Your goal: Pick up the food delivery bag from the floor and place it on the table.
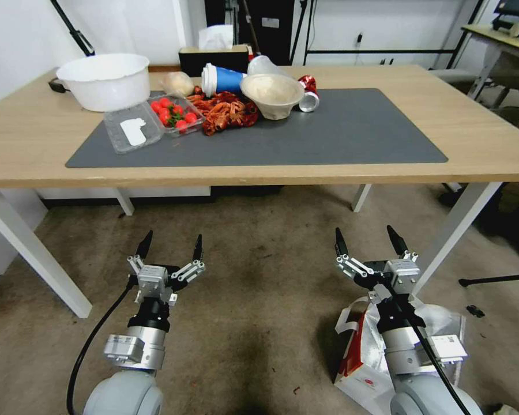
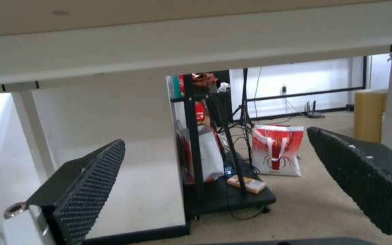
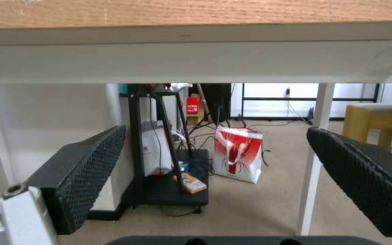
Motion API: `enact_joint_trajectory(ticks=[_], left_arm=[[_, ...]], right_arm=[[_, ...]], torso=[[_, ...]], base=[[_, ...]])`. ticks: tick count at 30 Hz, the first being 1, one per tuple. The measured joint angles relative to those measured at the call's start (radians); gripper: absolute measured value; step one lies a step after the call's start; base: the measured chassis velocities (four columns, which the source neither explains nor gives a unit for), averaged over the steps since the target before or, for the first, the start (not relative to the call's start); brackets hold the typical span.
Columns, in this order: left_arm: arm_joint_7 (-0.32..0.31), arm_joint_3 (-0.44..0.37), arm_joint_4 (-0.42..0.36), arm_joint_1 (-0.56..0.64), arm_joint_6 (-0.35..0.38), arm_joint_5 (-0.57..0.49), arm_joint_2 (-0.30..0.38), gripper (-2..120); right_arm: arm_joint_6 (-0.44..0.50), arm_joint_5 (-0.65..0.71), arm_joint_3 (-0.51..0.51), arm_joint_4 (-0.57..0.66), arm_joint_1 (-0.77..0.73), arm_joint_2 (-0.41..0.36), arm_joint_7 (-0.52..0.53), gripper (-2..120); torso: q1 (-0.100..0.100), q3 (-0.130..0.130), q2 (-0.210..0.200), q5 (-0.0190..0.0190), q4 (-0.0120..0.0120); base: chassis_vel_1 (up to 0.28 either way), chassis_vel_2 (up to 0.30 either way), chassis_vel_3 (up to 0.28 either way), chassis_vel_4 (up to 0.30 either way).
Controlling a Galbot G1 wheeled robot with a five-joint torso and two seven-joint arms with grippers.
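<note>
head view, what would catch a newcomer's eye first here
Two open end effectors hang over the stained carpet: left end effector, right end effector. The red-and-white delivery bag stands on the floor under the right arm. Food clutter crowds the far part of the table.

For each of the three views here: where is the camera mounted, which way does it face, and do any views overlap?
Head view: looks forward and down at the table, both open grippers, left gripper, right gripper, and the food delivery bag.
Left wrist view: level under the table, between its fingers.
Right wrist view: likewise, fingers.
Shared: red-and-white bag.
</note>
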Motion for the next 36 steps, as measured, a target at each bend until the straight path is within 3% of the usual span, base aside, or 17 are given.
enact_joint_trajectory(ticks=[36], left_arm=[[0.006,-0.002,0.002,-0.004,-0.001,0.001,0.002,100]], right_arm=[[-0.001,0.006,0.007,-0.001,0.002,0.001,0.0,100]], torso=[[-0.037,-0.104,-0.141,-0.0001,-0.0001]], base=[[0.0,0.0,0.0,0.0]])
